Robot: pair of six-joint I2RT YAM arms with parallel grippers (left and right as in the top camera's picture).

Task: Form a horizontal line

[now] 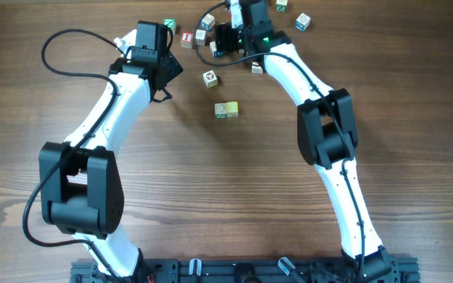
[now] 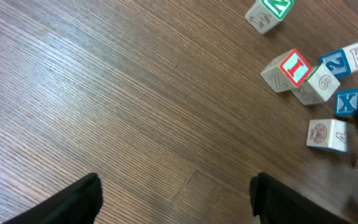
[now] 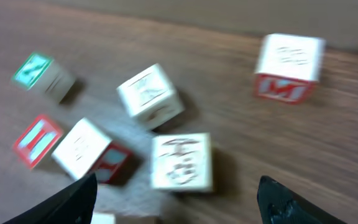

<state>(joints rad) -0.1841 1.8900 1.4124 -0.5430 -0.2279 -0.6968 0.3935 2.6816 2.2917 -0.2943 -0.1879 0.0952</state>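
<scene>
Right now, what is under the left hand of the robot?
Bare wooden table, seen between the fingers of the open left hand; no cube there. The loose cubes lie off to one side. The overhead view cannot show the spot, because the hand covers it.

Overhead stares straight down at the whole desk (image 1: pixel 234 189), far off. Left wrist camera peers low past the left claw (image 2: pixel 176 208), angled across the wood; right wrist camera is nearer, blurred. Both catch the same red-I cube (image 2: pixel 295 66) and green-marked cube (image 3: pixel 33 70).
</scene>
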